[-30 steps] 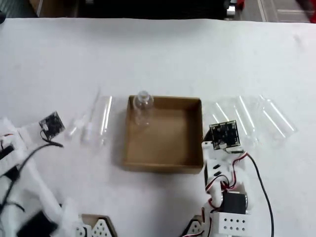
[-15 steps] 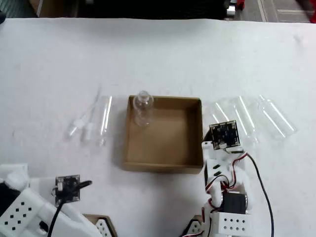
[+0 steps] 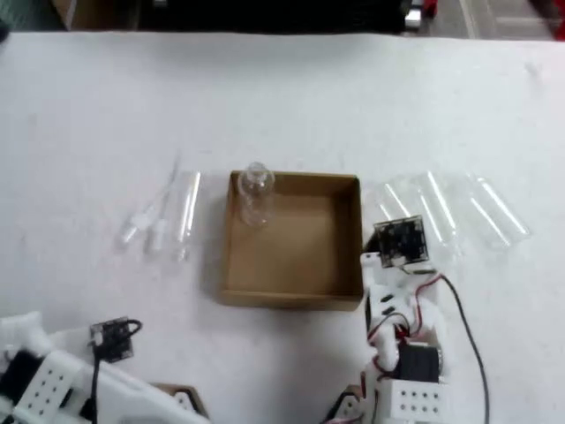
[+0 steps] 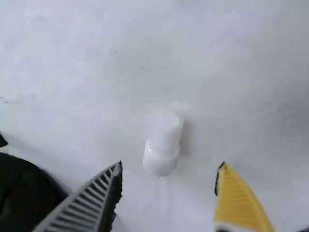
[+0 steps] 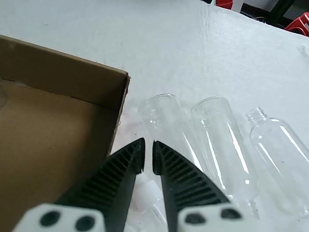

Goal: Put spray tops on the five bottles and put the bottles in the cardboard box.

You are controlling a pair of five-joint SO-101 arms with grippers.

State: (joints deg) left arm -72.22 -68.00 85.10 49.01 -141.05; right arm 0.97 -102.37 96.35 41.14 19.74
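The cardboard box (image 3: 229,265) lies at mid-table with one clear bottle (image 3: 256,193) upright in its far left corner. Another clear bottle (image 3: 186,212) lies left of the box beside two white spray tops (image 3: 146,231). Three more bottles (image 3: 441,212) lie right of the box. My left gripper (image 4: 169,176) is open just above the white table, its grey and yellow fingers either side of a white spray top (image 4: 163,145). My right gripper (image 5: 148,150) is shut and empty by the box's right wall (image 5: 67,77), next to a lying bottle (image 5: 166,121) and over another spray top (image 5: 147,193).
The left arm (image 3: 53,375) sits at the table's near left corner, the right arm (image 3: 402,283) close against the box's right side. White table surface stretches behind the box to the far edge (image 3: 282,35). A brown block (image 3: 181,396) sits at the near edge.
The left arm has drawn back from beside the spray tops left of the box to the near left corner. The right arm and the bottles have stayed put.
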